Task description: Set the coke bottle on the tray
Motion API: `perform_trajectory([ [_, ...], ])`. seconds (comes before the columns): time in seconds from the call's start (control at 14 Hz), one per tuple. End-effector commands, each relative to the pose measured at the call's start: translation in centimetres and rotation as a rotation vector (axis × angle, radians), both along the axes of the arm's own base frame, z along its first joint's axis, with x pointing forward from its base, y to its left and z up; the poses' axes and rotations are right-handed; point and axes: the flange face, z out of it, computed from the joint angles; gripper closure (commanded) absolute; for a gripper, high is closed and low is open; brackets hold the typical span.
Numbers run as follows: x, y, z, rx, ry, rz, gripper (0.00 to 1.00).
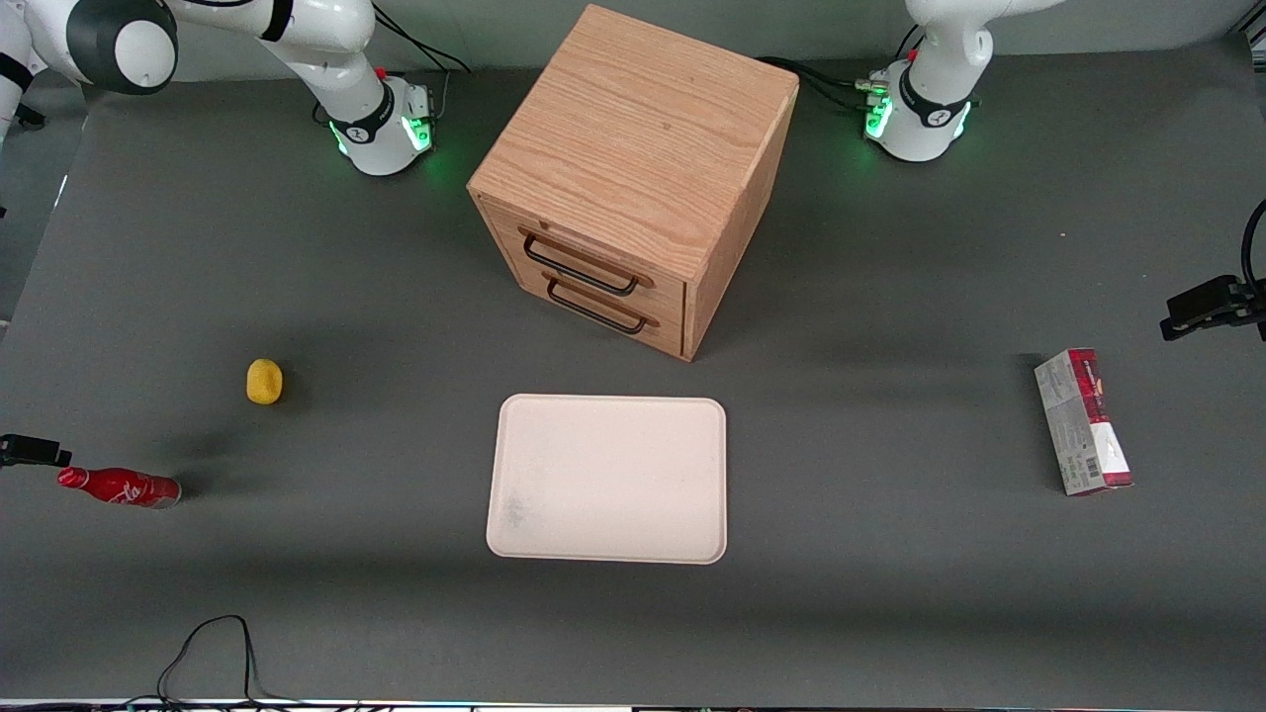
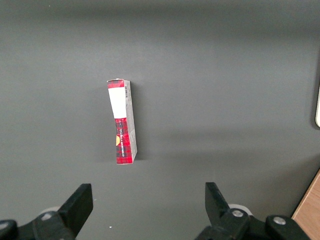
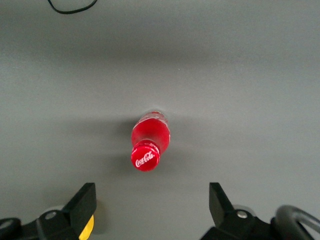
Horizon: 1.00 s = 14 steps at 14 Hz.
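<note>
The coke bottle (image 1: 121,488) is small, glossy red with white script, and lies on its side on the grey table toward the working arm's end. Seen from above in the right wrist view, the coke bottle (image 3: 149,140) shows its red cap. My right gripper (image 3: 151,207) hangs well above the table, open, with nothing between its black fingers (image 3: 82,205); the bottle sits ahead of the gap, apart from both. The gripper only partly shows in the front view. The cream-white tray (image 1: 608,480) lies flat mid-table, with nothing on it.
A wooden two-drawer cabinet (image 1: 633,178) stands farther from the front camera than the tray. A small yellow object (image 1: 263,382) sits near the bottle. A red-and-white carton (image 1: 1083,420) lies toward the parked arm's end. A black cable (image 1: 213,643) loops at the table's near edge.
</note>
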Motion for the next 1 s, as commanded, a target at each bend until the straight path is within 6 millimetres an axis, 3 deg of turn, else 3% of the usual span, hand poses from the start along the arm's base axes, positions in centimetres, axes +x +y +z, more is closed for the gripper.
perform_trajectory([
  [0.0,0.2,0.2,-2.3,0.017,-0.008,0.019,0.00],
  [0.43,0.7,-0.1,-5.7,0.013,-0.006,0.017,0.00],
  [0.86,1.2,0.2,-6.9,0.008,-0.014,0.021,0.00],
  [0.93,1.2,0.2,-6.9,0.009,-0.014,0.021,0.14],
])
